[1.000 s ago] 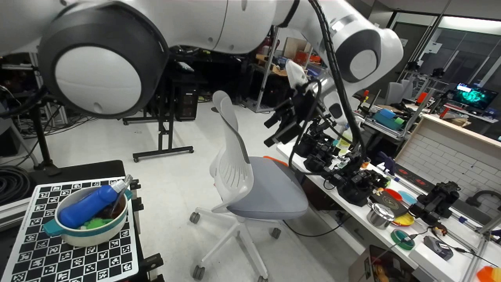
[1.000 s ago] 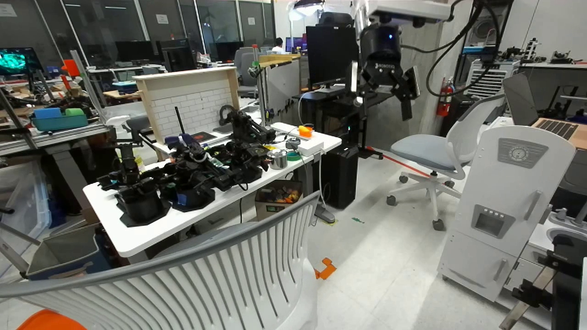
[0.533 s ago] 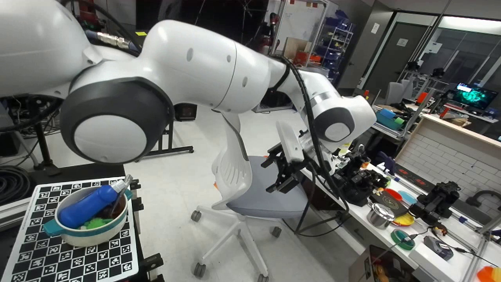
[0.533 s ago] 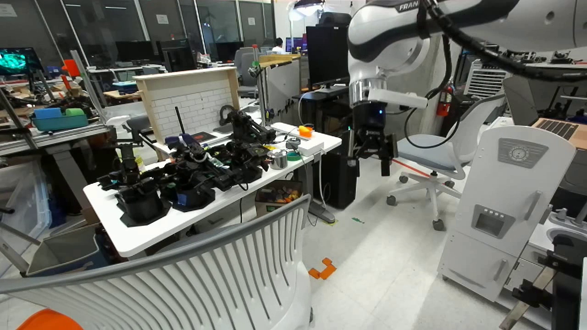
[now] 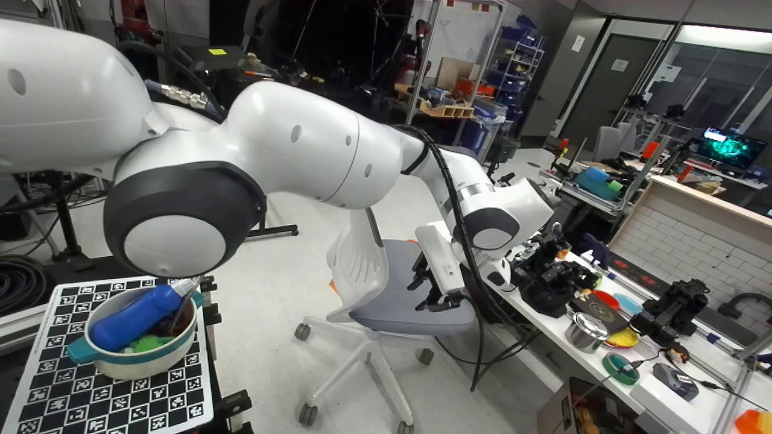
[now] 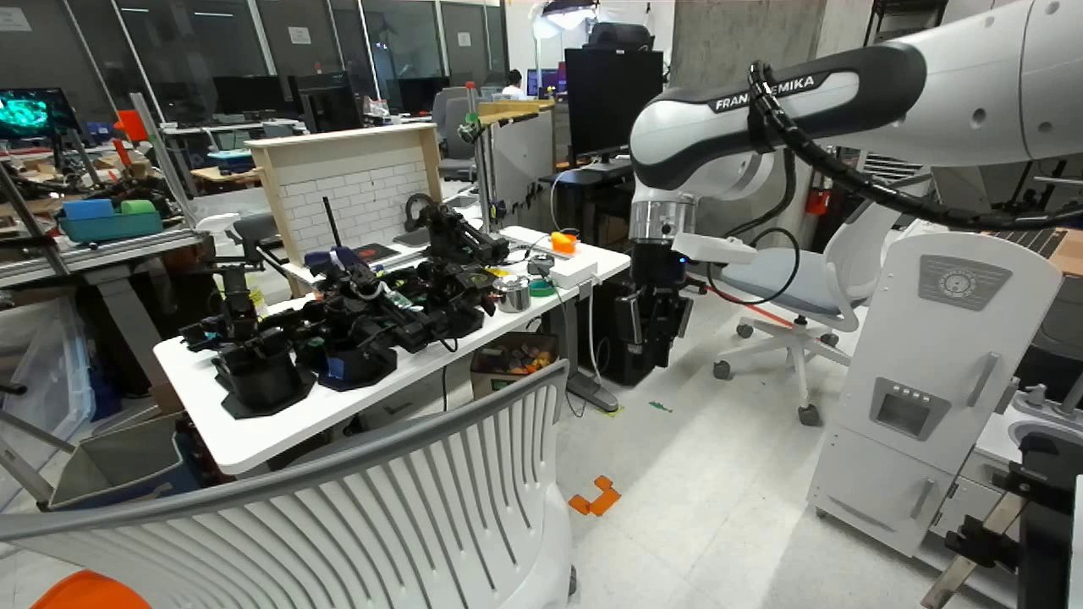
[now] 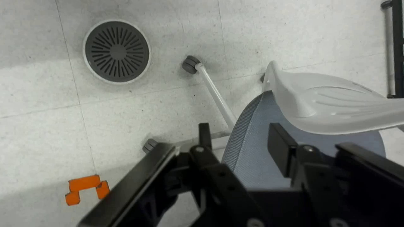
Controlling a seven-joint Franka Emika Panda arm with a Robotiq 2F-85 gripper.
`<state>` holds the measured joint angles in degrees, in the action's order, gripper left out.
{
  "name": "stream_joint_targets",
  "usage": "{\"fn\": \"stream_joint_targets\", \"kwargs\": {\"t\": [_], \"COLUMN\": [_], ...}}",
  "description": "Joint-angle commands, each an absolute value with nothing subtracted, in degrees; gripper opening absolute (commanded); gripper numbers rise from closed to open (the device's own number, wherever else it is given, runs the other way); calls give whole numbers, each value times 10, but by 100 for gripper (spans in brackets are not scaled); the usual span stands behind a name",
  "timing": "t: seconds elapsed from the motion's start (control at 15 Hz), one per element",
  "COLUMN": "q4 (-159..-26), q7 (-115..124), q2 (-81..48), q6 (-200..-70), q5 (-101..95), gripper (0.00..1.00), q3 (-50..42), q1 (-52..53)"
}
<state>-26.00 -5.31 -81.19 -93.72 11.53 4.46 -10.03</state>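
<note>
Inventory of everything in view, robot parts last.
Swivel chairs: at least two, white and grey, on floor
Slotted disc: one, dark grey, upper left of wrist view
Flat patches: three, orange, on the floor
Patterned board: one, black and white, under the pot
Pot: one, cream and teal, on that board
Bottle: one, blue, in the pot
Toy fridge: one, white, right of an exterior view
Small mechanical arms: several, black, on a white table
Rest: too cluttered to count
Robot arm: one, mostly white, both exterior views
Jaws: one pair, black, parted, arm's end
</note>
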Motion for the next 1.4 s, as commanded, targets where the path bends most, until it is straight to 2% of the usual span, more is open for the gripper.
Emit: {"fn": "stream_joint_targets", "kwargs": {"t": [0.0, 0.07, 0.2, 0.6, 1.33], "q4": [-244, -244, -249, -247, -252], "q7": [-73, -72, -62, 63, 295], "q2": [-826, -827, -824, -832, -849], "q6": [-988, -997, -1002, -977, -956], "q5": [114, 119, 132, 199, 295], "gripper": [31, 60, 60, 99, 100], "q3": [59, 65, 80, 117, 161], "q1": [-95, -93, -91, -99, -116]}}
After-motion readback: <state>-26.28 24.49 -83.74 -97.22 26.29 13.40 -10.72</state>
